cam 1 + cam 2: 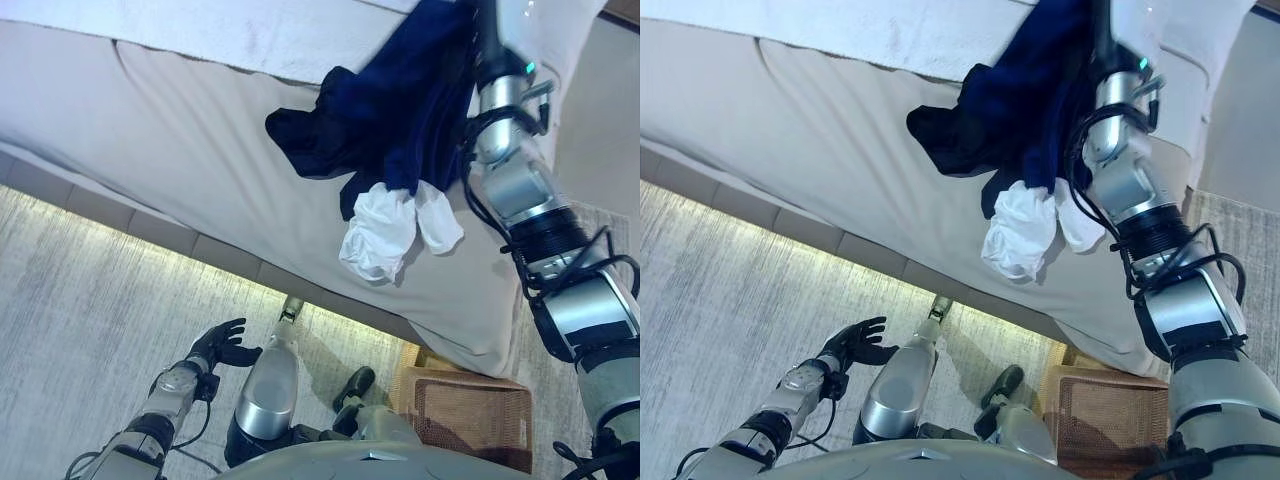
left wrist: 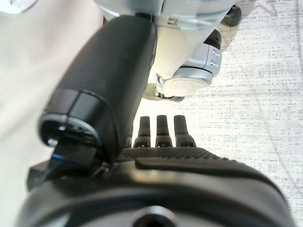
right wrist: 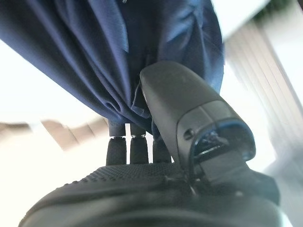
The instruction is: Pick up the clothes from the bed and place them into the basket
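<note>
Right hand [image 3: 156, 142] clamped on navy clothes [image 1: 400, 110], lifting them off the bed [image 1: 180, 150] toward the basket [image 1: 470, 415]; left hand [image 1: 220, 345] open.

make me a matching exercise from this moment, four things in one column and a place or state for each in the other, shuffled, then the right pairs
Things:
1. right hand
2. left hand
3. dark blue garment
4. basket

Places or states:
a. on the floor by the corner of the bed
b. low over the floor, fingers relaxed, holding nothing
c. bunched and hanging, with white socks lying on the bed below it
d. fingers closed into the dark blue cloth

Pairs: 1-d, 2-b, 3-c, 4-a
</note>
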Controlling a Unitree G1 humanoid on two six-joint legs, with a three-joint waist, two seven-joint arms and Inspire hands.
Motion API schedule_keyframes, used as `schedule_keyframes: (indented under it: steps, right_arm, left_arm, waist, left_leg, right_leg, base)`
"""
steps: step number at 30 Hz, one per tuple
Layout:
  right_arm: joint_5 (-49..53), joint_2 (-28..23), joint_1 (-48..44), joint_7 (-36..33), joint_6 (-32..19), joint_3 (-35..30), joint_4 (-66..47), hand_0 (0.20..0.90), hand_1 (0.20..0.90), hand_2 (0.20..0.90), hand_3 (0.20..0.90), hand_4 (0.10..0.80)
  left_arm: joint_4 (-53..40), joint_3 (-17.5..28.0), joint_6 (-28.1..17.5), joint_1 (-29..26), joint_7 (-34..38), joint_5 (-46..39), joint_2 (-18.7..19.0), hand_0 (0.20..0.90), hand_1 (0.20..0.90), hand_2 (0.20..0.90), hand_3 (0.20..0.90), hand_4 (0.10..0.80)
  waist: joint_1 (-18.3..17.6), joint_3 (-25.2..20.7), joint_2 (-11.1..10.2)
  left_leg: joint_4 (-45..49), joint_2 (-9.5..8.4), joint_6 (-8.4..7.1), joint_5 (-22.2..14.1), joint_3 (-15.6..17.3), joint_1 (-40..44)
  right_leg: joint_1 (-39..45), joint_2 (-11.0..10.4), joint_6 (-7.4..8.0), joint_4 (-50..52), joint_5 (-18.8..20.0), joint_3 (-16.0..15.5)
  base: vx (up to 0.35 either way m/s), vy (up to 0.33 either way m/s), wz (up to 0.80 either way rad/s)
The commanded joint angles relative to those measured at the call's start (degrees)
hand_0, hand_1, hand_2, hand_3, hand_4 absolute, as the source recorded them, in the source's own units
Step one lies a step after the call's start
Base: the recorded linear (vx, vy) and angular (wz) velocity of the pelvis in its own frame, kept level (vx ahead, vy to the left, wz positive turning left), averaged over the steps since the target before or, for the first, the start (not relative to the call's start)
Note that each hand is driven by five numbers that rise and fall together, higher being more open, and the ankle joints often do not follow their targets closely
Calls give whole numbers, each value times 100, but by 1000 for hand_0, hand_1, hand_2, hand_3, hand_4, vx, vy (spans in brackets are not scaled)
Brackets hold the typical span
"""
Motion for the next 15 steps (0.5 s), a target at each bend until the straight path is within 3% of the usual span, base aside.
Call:
schedule_keyframes:
  steps: [1,8,15]
  right_arm:
    - [-527,-900,101,-1085,-482,-476,-984,300,300,300,200,100]
    - [-664,-1608,1059,-1479,-148,-1256,-1876,300,300,300,200,100]
    - [-521,-1899,2312,-1618,-373,-2257,-2325,300,300,300,200,100]
  left_arm:
    - [395,-186,-205,540,-150,436,-200,900,900,900,900,800]
    - [526,-33,11,716,-188,976,-206,900,900,900,900,800]
    - [650,37,164,634,-348,1150,-210,900,900,900,900,800]
  waist:
    - [-402,-1171,61]
    - [-832,-1611,47]
    - [-1468,-1814,178]
  left_leg:
    - [2,-89,387,-1178,272,627]
    - [2,-29,426,-1438,658,939]
    - [2,-11,450,-1584,1092,1201]
  right_leg:
    - [-616,138,-141,724,-143,238]
    - [-521,205,-93,504,-80,587]
    - [-536,293,-124,443,-61,1192]
  base:
    - [94,-7,-27]
    - [23,-83,-31]
    - [-30,-67,-52]
